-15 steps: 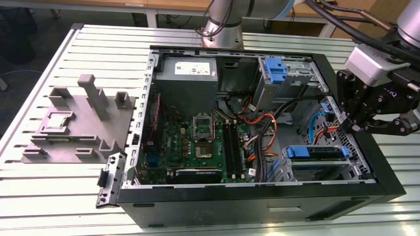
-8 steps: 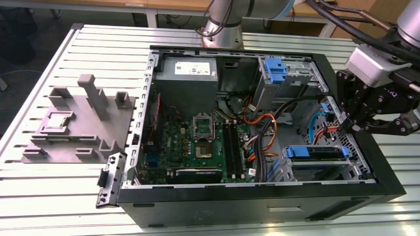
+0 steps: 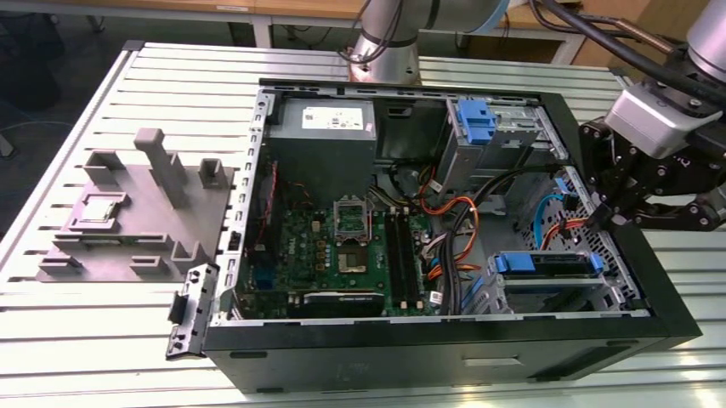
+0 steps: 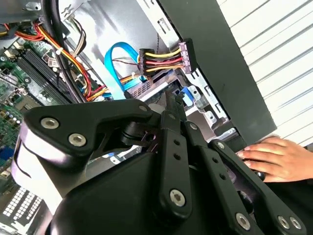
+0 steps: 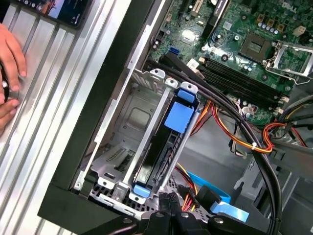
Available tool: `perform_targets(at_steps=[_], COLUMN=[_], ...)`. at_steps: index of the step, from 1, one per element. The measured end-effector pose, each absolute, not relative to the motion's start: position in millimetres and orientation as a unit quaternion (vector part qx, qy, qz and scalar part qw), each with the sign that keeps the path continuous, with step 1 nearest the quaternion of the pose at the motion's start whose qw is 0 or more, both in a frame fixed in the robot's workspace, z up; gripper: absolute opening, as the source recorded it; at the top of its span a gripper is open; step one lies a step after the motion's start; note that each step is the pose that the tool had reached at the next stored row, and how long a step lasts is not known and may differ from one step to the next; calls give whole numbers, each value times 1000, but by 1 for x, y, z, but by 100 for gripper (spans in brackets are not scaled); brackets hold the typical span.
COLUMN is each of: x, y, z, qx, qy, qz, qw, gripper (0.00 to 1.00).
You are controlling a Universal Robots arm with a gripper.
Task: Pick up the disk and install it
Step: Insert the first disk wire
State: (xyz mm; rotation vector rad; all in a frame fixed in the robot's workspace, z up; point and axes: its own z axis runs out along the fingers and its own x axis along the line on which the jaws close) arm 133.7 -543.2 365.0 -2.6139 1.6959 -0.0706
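Slatted white metal table is carrying an open black computer case, occupying the frame's centre in the exterior view. Disk is sitting edge-up in the metal drive cage, blue rails showing, lower centre of the first wrist view. Gripper is hovering at the case's right wall, fingers closed together, grasping nothing. A person's hand is resting at the second wrist view's right edge.
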Motion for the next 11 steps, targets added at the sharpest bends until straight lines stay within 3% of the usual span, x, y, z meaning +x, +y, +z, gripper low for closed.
perform_targets(at_steps=[11], x=[147], y=[-534], z=[364], qx=[-841], qy=[541], qz=[-23], qw=[12], gripper=[10])
